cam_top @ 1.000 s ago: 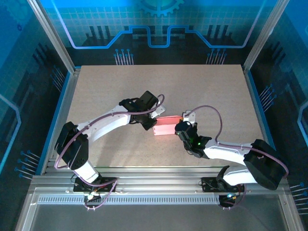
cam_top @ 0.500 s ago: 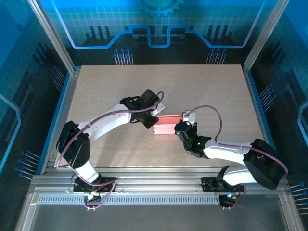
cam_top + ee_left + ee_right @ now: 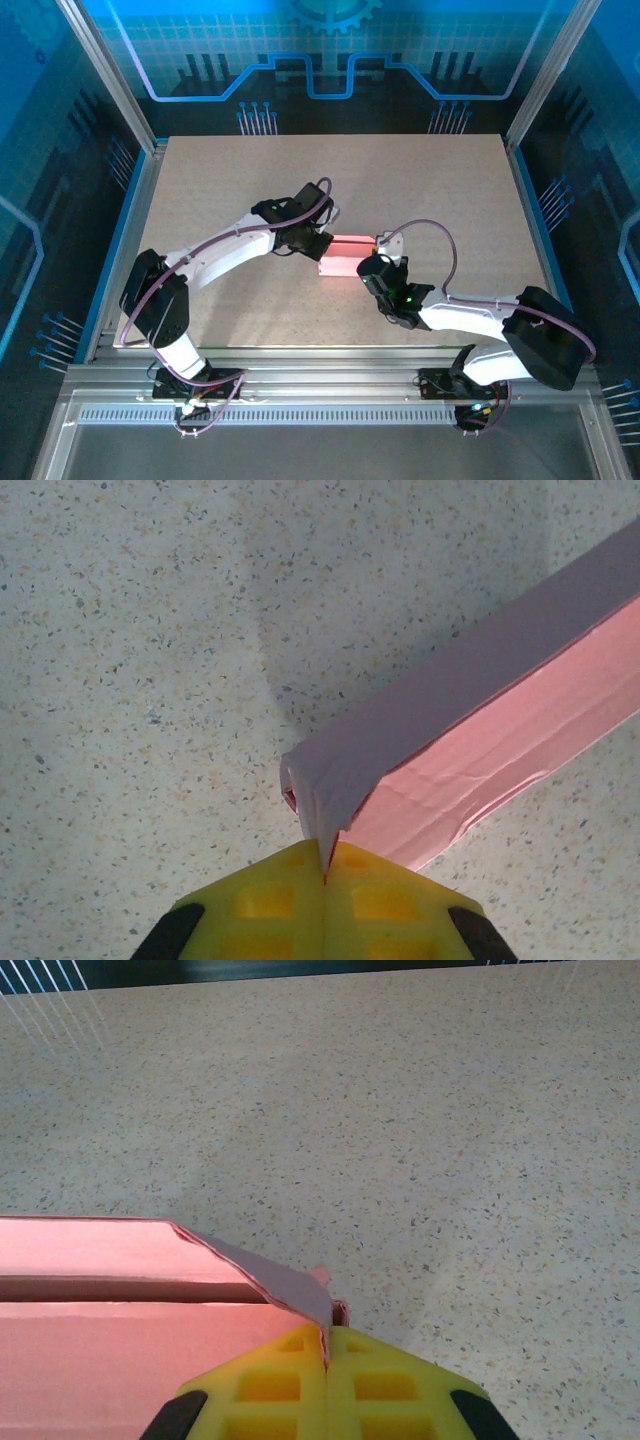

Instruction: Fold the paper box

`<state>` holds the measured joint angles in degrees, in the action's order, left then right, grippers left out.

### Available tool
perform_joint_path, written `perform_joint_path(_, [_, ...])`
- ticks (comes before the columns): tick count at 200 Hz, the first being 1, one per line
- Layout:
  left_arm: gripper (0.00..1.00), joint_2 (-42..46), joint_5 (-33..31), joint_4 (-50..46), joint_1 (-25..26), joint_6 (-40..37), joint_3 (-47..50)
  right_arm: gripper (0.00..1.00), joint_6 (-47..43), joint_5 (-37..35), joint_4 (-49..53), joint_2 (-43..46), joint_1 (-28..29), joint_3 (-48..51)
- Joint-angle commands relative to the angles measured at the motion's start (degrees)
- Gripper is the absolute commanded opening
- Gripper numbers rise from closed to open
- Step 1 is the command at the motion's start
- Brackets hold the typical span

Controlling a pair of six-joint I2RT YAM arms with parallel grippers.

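Observation:
The pink paper box (image 3: 347, 256) lies mid-table as a long low shape between the two arms. My left gripper (image 3: 318, 247) is shut on the box's left end; in the left wrist view its yellow fingers (image 3: 270, 905) pinch a folded corner flap of the paper box (image 3: 480, 730), which runs away to the upper right. My right gripper (image 3: 372, 266) is shut on the right end; its yellow fingers (image 3: 385, 1385) clamp a thin wall edge of the paper box (image 3: 110, 1300), whose open trough lies to the left.
The speckled beige tabletop (image 3: 330, 180) stretches behind the box to the blue back panel. Aluminium frame rails (image 3: 320, 375) run along the near edge by the arm bases.
My left gripper has turned and shifted slightly toward the back at the box's left end and shut on its flap. The box has shifted slightly. The right gripper keeps its hold.

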<state>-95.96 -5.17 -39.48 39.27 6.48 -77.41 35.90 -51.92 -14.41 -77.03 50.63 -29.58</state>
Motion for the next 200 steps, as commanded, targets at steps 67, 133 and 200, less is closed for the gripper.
perform_joint_path(67, [0.00,-1.33,0.57,5.69,0.42,8.84,0.62,0.00,0.99,5.59,11.59,-4.35,1.30,1.79])
perform_joint_path(133, [0.00,-0.49,-0.01,7.18,0.32,11.66,3.84,0.00,1.40,5.60,11.99,-4.88,1.39,1.55])
perform_joint_path(200, [0.00,1.88,-0.62,9.98,-0.01,15.24,7.64,0.00,1.48,5.60,12.28,-5.14,1.39,1.21])
